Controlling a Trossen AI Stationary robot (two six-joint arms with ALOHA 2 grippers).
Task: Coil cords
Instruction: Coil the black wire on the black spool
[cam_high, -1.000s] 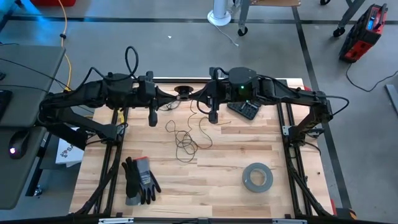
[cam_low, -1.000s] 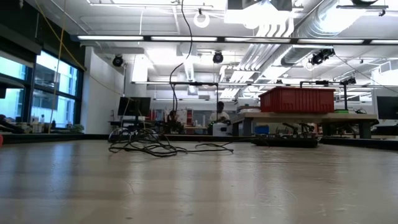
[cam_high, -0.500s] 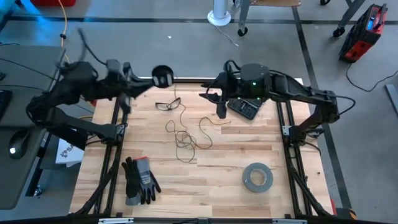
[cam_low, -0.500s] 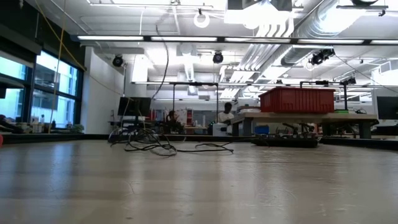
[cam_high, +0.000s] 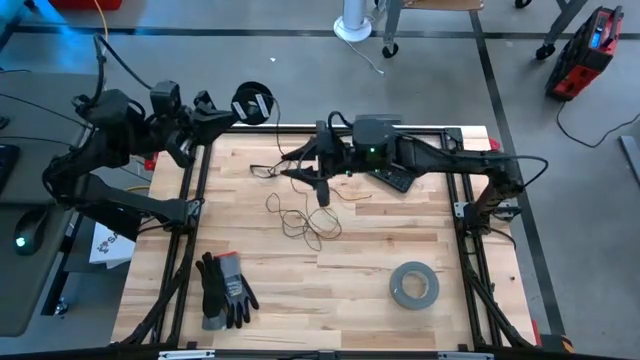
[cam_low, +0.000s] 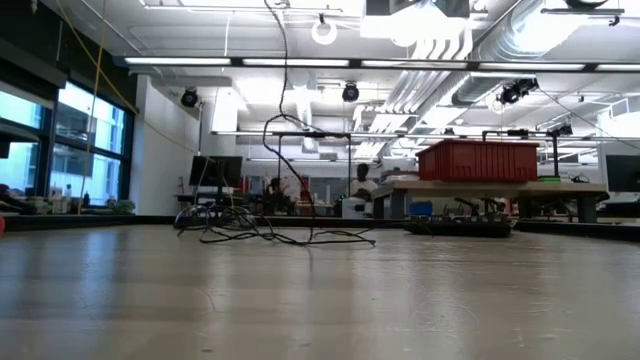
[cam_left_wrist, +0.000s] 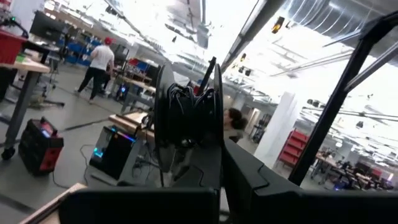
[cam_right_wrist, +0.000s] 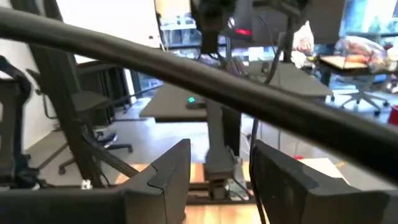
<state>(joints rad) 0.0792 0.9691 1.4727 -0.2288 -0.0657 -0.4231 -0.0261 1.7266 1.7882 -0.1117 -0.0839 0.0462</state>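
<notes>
1. Nearest the bench's (cam_high: 380, 240) front edge: a pair of grey-and-black gloves (cam_high: 224, 289) at front left, a grey tape roll (cam_high: 413, 285) lying flat at front right, well apart.
2. Mid-bench: loose part of the thin dark cord (cam_high: 300, 222) lies in irregular loops on the wood planks, tangle running roughly front to back. In the low view one strand of it (cam_low: 282, 150) climbs steeply up out of frame.
3. Right gripper (cam_high: 322, 192) hangs above the back end of the tangle, fingers apart, the thin dark cord running between them, close by one finger. Right wrist view shows the two fingers (cam_right_wrist: 165, 174) with a gap.
4. Behind it, a dark keypad-like device (cam_high: 396, 178) sits partly under the right arm.
5. Past the back-left corner, off the bench: left gripper (cam_high: 228, 110) clamped on the small round black spool (cam_high: 252, 103). In the left wrist view the spool (cam_left_wrist: 186, 115) stands on edge between the fingers, flanges upright, axle running across the jaws, cord wound on the hub.
6. Room: grey floor around the frame, red toolbox (cam_high: 586, 52) at far right, white post base (cam_high: 352, 25) beyond the back edge. Low view shows an open workshop with a red bin (cam_low: 478, 160) on a table; a person (cam_left_wrist: 98, 59) stands far off in the left wrist view.
</notes>
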